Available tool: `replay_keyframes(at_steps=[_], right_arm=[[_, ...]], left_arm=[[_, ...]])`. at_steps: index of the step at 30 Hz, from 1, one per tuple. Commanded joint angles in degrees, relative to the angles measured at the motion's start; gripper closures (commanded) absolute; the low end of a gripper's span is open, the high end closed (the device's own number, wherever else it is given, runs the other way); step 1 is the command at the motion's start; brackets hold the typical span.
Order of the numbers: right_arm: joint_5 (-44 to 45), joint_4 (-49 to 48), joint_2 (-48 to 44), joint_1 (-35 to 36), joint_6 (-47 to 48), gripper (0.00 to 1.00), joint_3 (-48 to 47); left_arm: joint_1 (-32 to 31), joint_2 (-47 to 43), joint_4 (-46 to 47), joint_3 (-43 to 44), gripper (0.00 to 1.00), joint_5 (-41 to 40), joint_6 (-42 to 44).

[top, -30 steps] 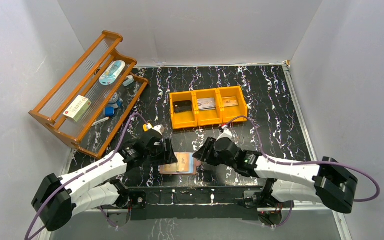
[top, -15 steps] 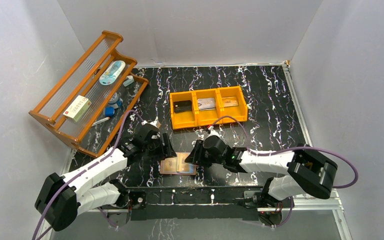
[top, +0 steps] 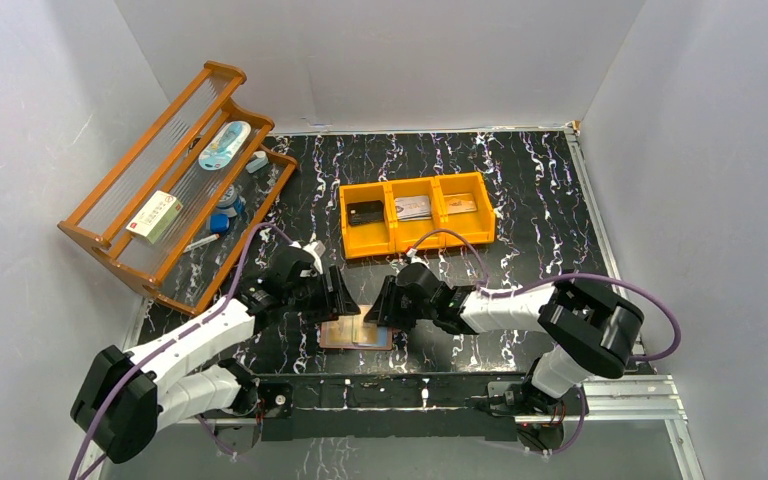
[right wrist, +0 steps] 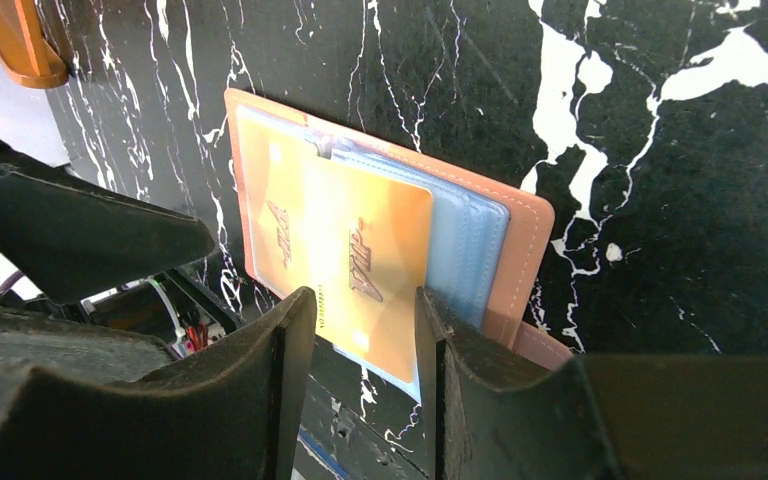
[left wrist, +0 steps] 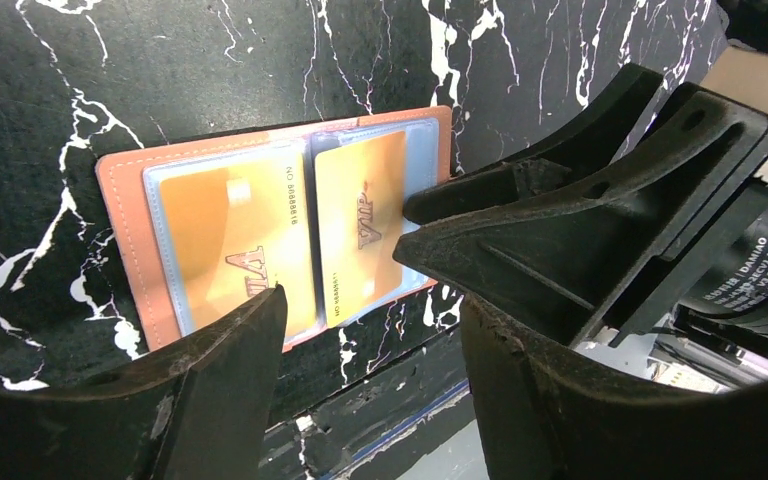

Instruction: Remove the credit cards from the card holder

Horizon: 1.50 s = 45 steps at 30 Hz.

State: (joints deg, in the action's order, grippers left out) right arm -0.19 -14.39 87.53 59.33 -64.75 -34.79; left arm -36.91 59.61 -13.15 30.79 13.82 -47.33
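The black marbled table carries a wooden rack at far left and an orange tray in the middle. Only the overhead camera gives me the tray. It also shows both arms bent inward over the pink card holder, which lies open and flat at the near edge between the bases.

The wrist cameras add what the overhead blurs. Two yellow cards, the left card and the right card, sit in pale blue sleeves marked VIP. The left gripper is released, its fingers spread wide above the holder's near edge. The right gripper has its fingers parted more narrowly, over the right-hand card's near end. I can't tell whether the tips touch it; nothing is grasped.

A second ago the right elbow was flung far right. It has since folded in, and that gripper has dropped lower over the holder. The left gripper edged closer too. The holder has not moved.
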Motion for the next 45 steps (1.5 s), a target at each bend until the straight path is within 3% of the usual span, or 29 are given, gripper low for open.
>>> replay_keyframes(at_steps=[1,11,18,35,45], right_arm=[[-0.32,-0.63,0.72,-0.18,-1.00,0.50,1.34],[0.93,-2.82,-0.19,-0.31,-3.95,0.50,6.26],[0.63,-2.72,-0.02,-0.27,-3.98,0.50,5.97],[-0.19,-3.31,0.88,-0.28,-4.24,0.50,6.13],[0.77,-2.06,-0.43,-0.27,-4.24,0.50,6.13]], left_arm=[[0.25,1.30,2.72,-1.21,0.37,3.85,1.37],[0.24,7.85,5.98,-1.28,0.37,6.77,2.99],[0.25,9.91,10.02,-4.54,0.43,4.76,1.58],[0.25,12.26,22.03,-10.94,0.72,10.48,-2.19],[0.19,11.13,18.72,-9.82,0.93,9.26,-1.66]])
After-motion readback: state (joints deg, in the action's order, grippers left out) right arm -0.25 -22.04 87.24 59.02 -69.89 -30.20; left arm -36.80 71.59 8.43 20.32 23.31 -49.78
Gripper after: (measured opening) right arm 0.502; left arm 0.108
